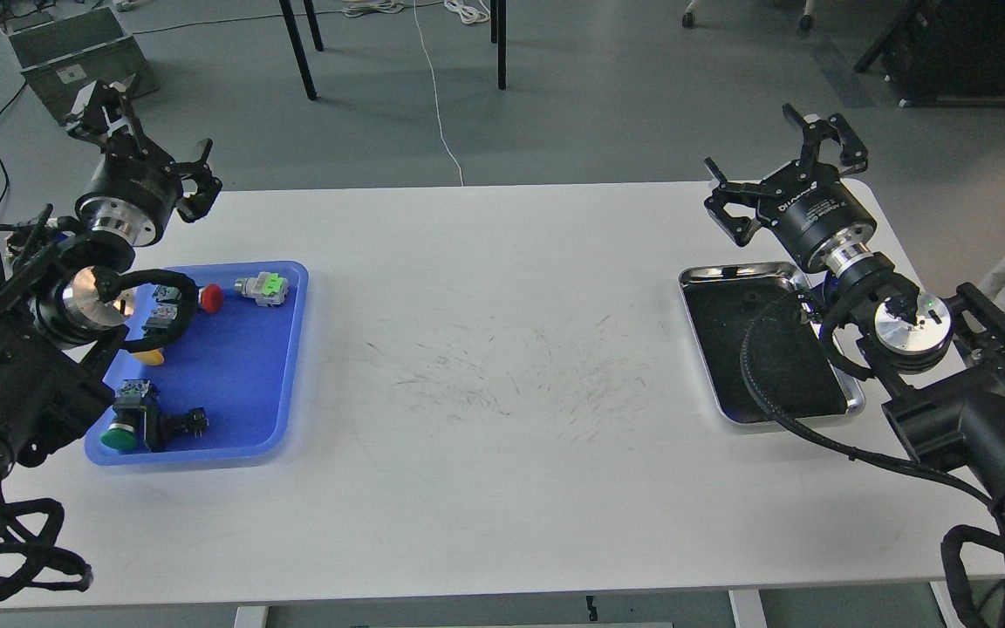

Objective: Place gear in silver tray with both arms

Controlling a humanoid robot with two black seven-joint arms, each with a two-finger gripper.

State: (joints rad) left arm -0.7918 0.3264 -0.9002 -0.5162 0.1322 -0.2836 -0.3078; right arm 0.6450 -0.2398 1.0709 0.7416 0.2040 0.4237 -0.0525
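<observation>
I have only one view here, from the head of the robot. It looks forward and down, from above the near long edge of the white table (pixel 502 366), so almost the whole tabletop is in the picture. The far edge of the table lies in the upper part, and behind it I see grey floor and black table legs (pixel 297 48). The camera is not close: things on the table appear small. My left arm (pixel 23 366) enters from the left edge and my right arm (pixel 974 410) from the right edge, both partly cut by the picture border. No second view exists to compare with this one
</observation>
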